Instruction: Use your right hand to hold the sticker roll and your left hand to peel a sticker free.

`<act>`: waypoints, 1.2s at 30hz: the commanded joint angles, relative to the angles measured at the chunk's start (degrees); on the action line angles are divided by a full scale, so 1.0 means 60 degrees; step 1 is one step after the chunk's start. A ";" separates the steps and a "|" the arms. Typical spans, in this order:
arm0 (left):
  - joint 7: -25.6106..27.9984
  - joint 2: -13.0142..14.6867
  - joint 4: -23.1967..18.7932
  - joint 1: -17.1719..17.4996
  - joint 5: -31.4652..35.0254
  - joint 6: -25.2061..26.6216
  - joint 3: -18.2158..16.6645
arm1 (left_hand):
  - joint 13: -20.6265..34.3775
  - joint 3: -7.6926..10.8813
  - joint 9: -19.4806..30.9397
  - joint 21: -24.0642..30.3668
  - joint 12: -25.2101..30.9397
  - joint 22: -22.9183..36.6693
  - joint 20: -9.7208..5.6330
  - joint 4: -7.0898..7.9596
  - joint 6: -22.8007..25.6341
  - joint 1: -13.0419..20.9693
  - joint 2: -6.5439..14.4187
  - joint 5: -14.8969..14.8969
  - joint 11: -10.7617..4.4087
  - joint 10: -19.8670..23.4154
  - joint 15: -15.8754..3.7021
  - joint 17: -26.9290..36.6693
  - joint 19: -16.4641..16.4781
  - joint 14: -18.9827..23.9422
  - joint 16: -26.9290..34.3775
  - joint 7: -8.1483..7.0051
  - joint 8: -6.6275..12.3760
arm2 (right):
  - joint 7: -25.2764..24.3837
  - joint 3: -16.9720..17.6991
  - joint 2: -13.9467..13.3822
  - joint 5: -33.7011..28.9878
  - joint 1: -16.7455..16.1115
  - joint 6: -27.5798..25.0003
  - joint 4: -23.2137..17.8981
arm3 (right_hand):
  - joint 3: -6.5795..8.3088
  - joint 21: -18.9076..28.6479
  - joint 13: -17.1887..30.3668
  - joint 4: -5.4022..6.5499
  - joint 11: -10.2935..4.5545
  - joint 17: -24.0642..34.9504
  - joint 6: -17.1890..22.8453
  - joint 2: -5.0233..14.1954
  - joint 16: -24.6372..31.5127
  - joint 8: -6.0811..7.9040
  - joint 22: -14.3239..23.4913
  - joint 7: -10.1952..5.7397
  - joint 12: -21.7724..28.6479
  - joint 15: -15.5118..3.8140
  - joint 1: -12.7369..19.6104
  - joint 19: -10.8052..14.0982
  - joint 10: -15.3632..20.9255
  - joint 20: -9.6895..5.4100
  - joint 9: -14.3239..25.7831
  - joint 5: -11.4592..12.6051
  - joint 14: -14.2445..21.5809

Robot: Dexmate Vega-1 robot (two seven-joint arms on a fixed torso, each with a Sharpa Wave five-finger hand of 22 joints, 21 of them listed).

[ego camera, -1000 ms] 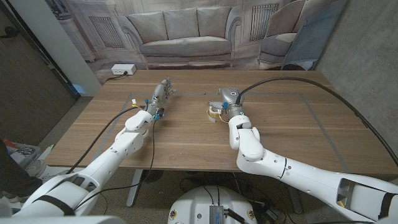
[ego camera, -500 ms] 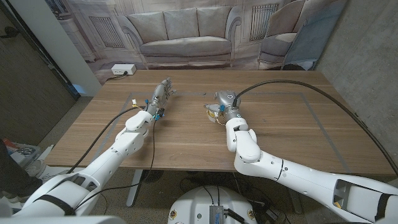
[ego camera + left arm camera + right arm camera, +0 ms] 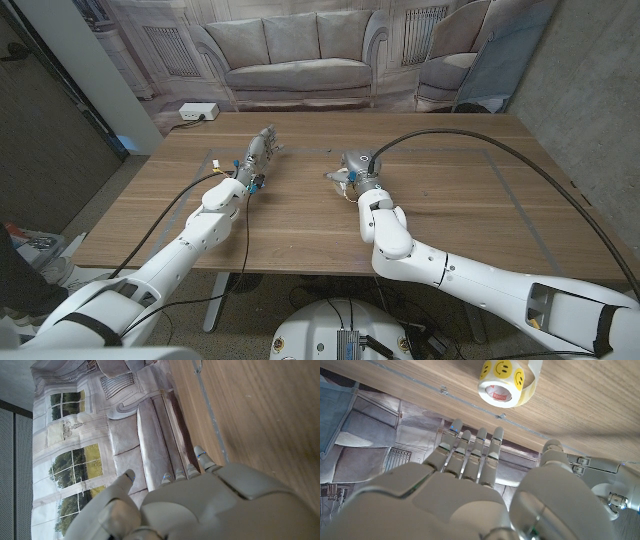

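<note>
Sticker roll [image 3: 507, 382] lay on its side mid-table [image 3: 470, 220], core facing the right hand [image 3: 357, 168], which hovered beside it, fingers spread, empty. Left hand [image 3: 256, 155] empty, fingers extended.

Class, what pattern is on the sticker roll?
Yellow smiley faces on the white sticker roll; right wrist view.

The sticker roll [image 3: 507, 382] is white with yellow smiley faces, on the brown wood-grain table [image 3: 580, 410].

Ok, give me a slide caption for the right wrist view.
Open right robot hand reaching toward a smiley sticker roll on the wooden table.
</note>
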 commanded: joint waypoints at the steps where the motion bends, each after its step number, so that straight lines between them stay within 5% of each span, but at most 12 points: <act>1: 0.0055 0.0039 -0.0060 0.0050 0.0014 -0.0025 -0.0029 | 0.0021 0.0077 0.0031 -0.0016 -0.0055 0.0042 0.0035 0.0011 -0.0885 0.0010 0.0253 -0.0024 0.0054 -0.0765 0.0017 0.0045 -0.1627 -0.1294 -0.0024 -0.0008 -0.0041 | 0.0230 -0.0251 0.0295 -0.0055 0.0248 -0.0011 0.0553 | -0.0057 -0.0019 0.0037 0.0007 0.0050 0.0027 0.0087 0.0017 0.0007 0.0046 0.0026 0.0007 -0.0046 -0.0242 -0.0068 0.0041 0.0050 0.0003 0.0049 0.0042 0.0014; 14: 0.0059 0.0100 -0.0174 0.0076 0.0000 0.0037 -0.0042 | 0.0021 0.0088 0.0032 -0.0049 -0.0064 0.0043 0.0034 0.0009 -0.0889 0.0009 0.0244 -0.0038 0.0037 -0.0773 0.0020 0.0044 -0.1635 -0.1312 -0.0032 -0.0001 -0.0048 | 0.0618 -0.0953 0.0627 -0.0953 0.0619 -0.0748 0.1256 | -0.0150 -0.0069 0.0043 0.0081 0.0075 0.0040 -0.0074 0.0023 -0.0003 0.0015 0.0028 0.0024 -0.0134 -0.0200 -0.0184 0.0008 -0.0098 0.0047 0.0092 0.0068 -0.0016; 23: -0.0062 0.0033 -0.0039 -0.0022 -0.0015 0.0004 -0.0006 | 0.0022 0.0093 0.0032 -0.0066 -0.0063 0.0043 0.0031 0.0006 -0.0878 0.0009 0.0234 -0.0047 0.0046 -0.0764 0.0010 0.0043 -0.1628 -0.1313 -0.0034 -0.0016 -0.0046 | 0.1504 -0.1395 0.0731 -0.1460 0.0943 -0.1326 0.1472 | -0.0432 -0.0302 0.0057 0.0232 0.0383 0.0054 -0.0278 -0.0066 -0.0117 0.0025 0.0027 -0.0067 -0.0517 0.0023 -0.0493 -0.0314 -0.1029 0.0186 0.0201 0.0119 -0.0467; 36: 0.0023 0.0021 0.0017 -0.0087 0.0061 0.0084 0.0033 | 0.0022 0.0093 0.0032 -0.0095 -0.0077 0.0044 0.0014 -0.0001 -0.0886 0.0006 0.0207 -0.0062 0.0025 -0.0789 0.0022 0.0042 -0.1627 -0.1321 -0.0037 -0.0017 -0.0053 | 0.2229 -0.1738 0.1113 -0.1850 0.1197 -0.1917 0.2034 | -0.0562 -0.0478 0.0059 0.0310 0.0257 0.0067 0.0271 -0.0004 -0.0127 0.0309 0.0025 -0.0259 -0.0478 0.0086 -0.0602 -0.0504 -0.1072 0.0329 0.0255 0.0176 -0.0836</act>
